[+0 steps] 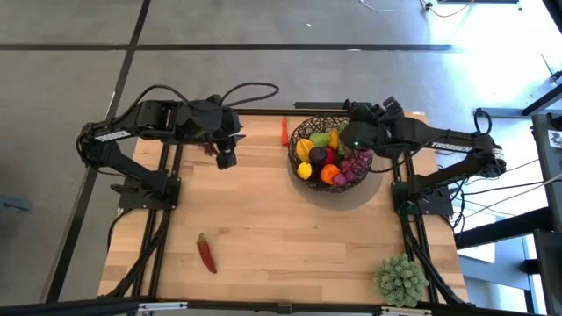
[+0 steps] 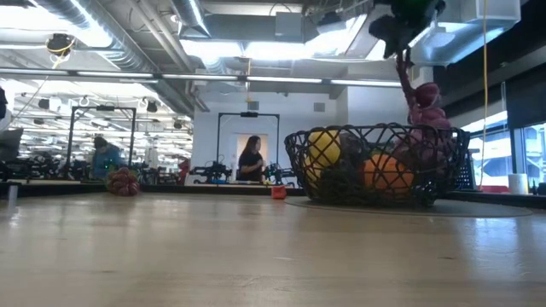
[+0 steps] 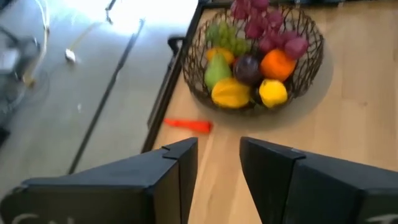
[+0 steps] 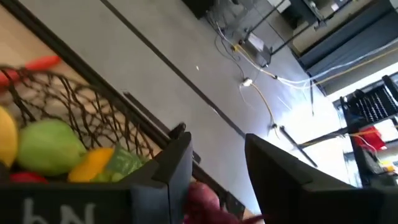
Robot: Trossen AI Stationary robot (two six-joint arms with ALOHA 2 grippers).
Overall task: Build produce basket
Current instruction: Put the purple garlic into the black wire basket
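Observation:
The dark wire basket [image 1: 300,132] stands at the far right and holds an orange [image 1: 331,174], a lemon [image 1: 305,170], yellow and green fruits and green grapes [image 3: 227,37]. My right gripper [image 1: 353,139] hovers over the basket's right side, part open above a bunch of purple grapes [image 2: 425,107]. My left gripper [image 1: 226,161] is open and empty at the far left, above the table, next to a small bunch of purple grapes lying on the table. One red chilli [image 1: 284,132] lies left of the basket. Another red chilli [image 1: 207,254] lies near the front left. My right gripper does not hold the purple grapes. The bunch is below the fingers, its lower grapes [image 2: 426,141] down inside the basket. Only a bit of purple [image 4: 202,199] shows between the fingers.
A spiky pale green plant ball [image 1: 402,279] sits at the near right corner. The middle and near part of the wooden table [image 1: 290,237] is bare. Black frame rails run along both sides. People stand in the room far behind the table [image 2: 252,158].

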